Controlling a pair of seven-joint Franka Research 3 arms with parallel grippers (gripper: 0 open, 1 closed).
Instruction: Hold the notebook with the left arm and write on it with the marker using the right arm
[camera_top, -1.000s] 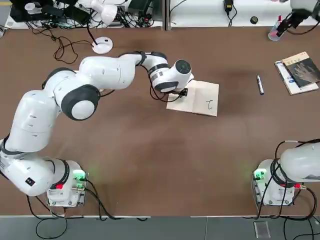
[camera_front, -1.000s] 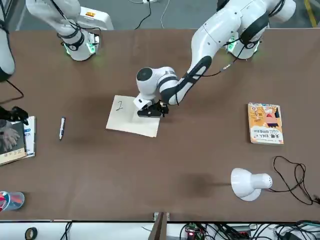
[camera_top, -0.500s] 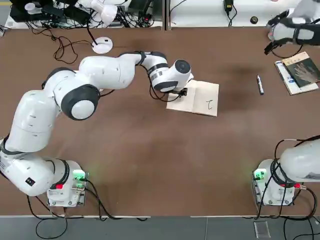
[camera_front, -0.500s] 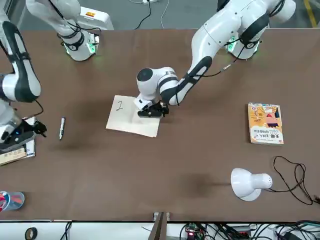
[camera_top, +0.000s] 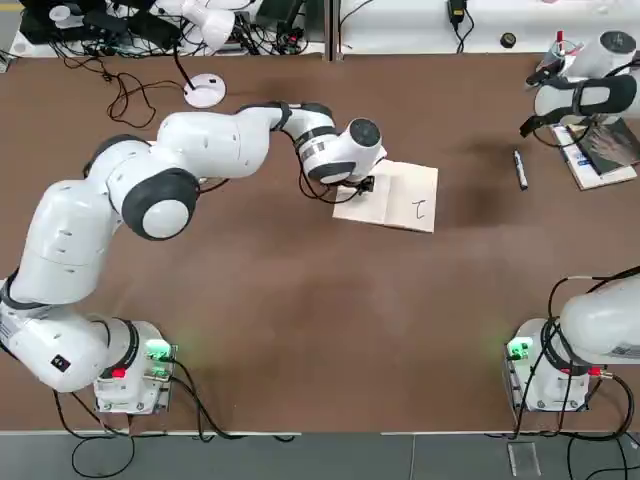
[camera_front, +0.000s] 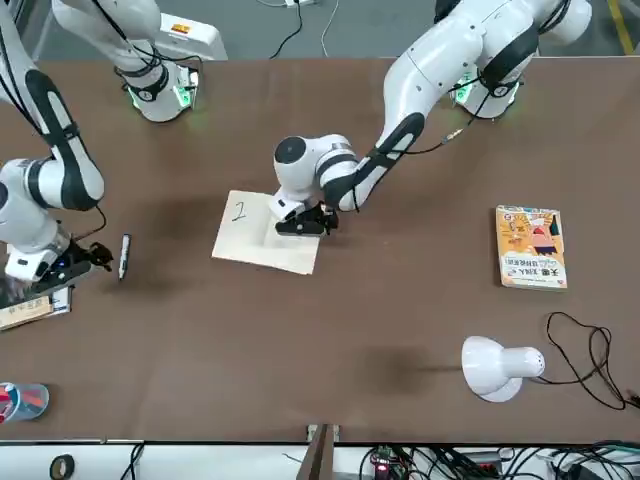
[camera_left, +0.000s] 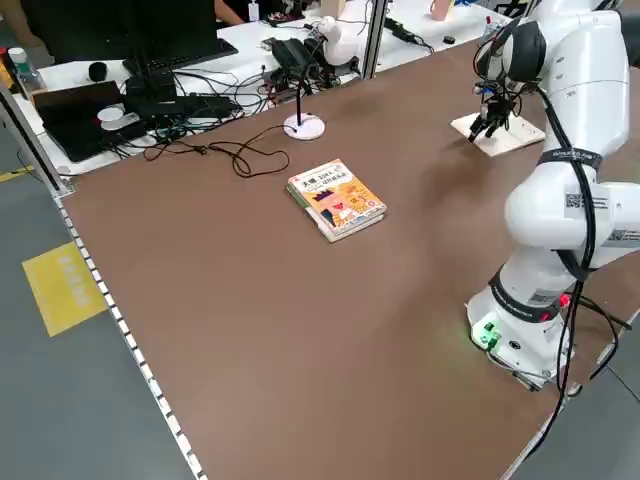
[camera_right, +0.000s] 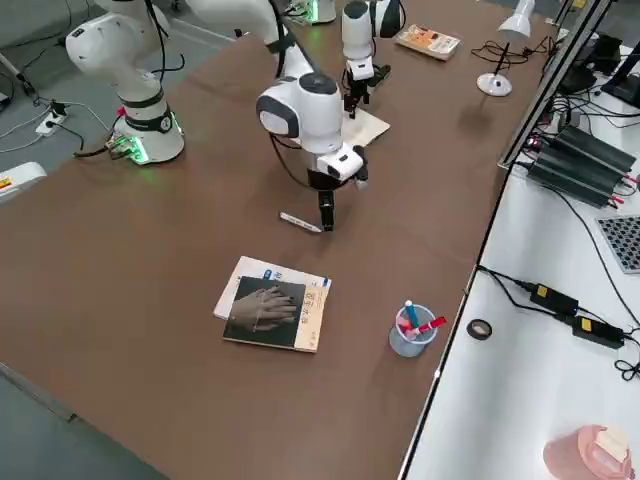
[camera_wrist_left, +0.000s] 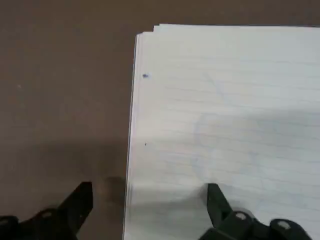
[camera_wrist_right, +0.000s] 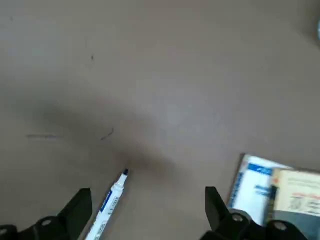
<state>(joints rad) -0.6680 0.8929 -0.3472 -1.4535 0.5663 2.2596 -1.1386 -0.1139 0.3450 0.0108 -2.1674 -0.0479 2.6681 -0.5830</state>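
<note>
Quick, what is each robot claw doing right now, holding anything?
Left end effector: open, fingers astride the notebook edge, pressing it.
Right end effector: open, empty, above the marker.

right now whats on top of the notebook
The left gripper presses on the notebook at one edge, fingers spread, one on the page. A small handwritten mark sits on the open page. The page under the gripper is hidden.

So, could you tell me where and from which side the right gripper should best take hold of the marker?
Probably at mid-barrel, from straight above. The marker lies flat and alone on the table, left of the books, with bare surface along both long sides. The right gripper hovers over it, open. Its fingers should straddle the slim barrel across its width; gripping near the middle would keep it balanced and leave the tip free.
</note>
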